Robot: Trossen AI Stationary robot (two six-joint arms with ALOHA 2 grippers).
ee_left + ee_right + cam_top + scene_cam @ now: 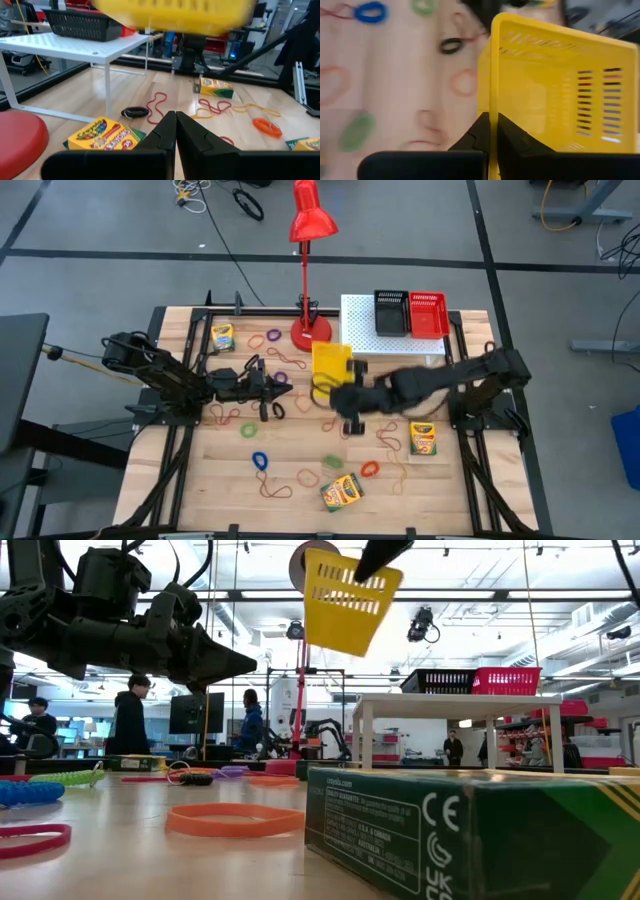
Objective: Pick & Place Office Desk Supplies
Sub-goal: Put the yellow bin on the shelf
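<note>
Gripping slotted yellow plastic basket [560, 90], right pincer [492, 131]

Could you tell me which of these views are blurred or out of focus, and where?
Left wrist view: the yellow basket is smeared across the top, while the crayon box beyond is fairly sharp. Right wrist view: the table and bands are soft, and the right gripper, shut on the basket's rim, is clearer. Low view: the nearest green box is slightly soft. High view: sharp except for the blurred right arm.
</note>
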